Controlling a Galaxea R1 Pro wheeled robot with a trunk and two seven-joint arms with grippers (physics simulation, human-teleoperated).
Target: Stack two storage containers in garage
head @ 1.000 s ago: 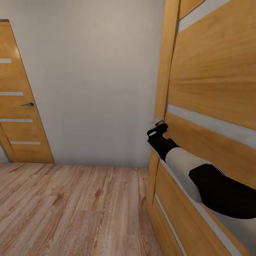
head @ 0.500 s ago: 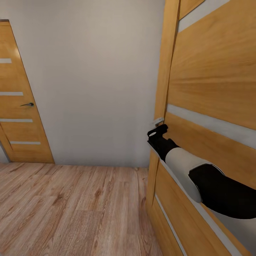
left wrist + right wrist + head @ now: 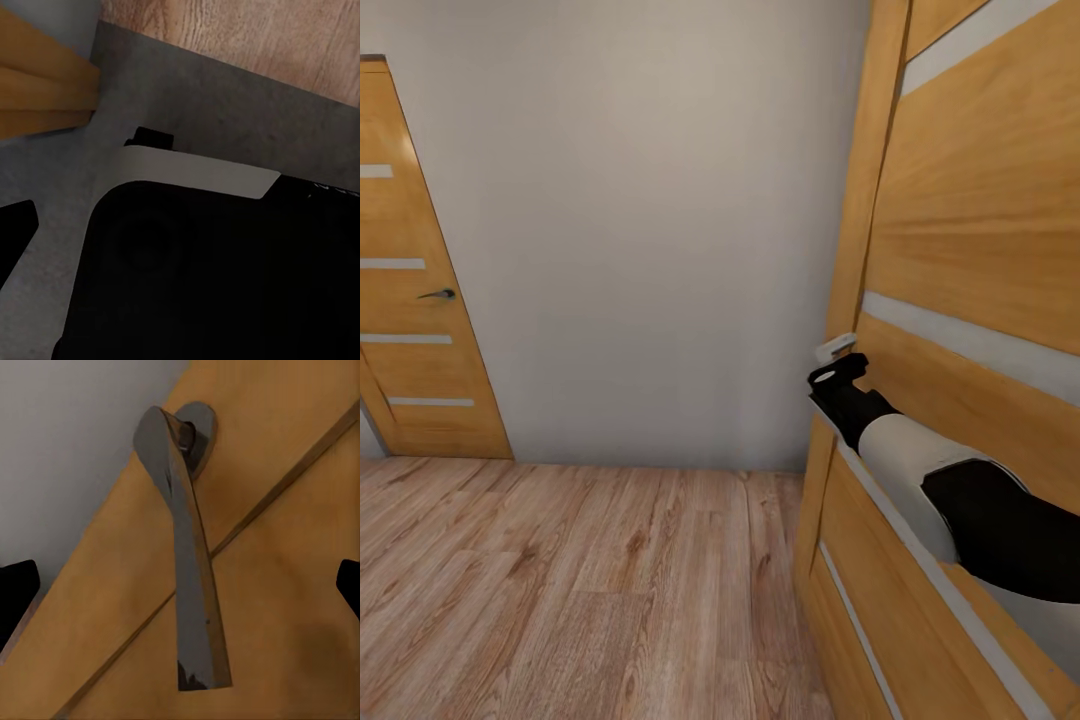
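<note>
The right gripper (image 3: 838, 372) sits at the lever handle (image 3: 184, 555) of the near orange-wood door (image 3: 960, 250), its fingers (image 3: 15, 585) spread wide on either side of the handle, not clamped. Since a second ago that door's edge has swung away rightward, so the doorway is opening. The left fingers' state I cannot tell. Beyond the door lie plank floor (image 3: 560, 580), white wall (image 3: 640, 220) and a farther door (image 3: 405, 300); no storage container is in sight, so carrying is probably ahead.
</note>
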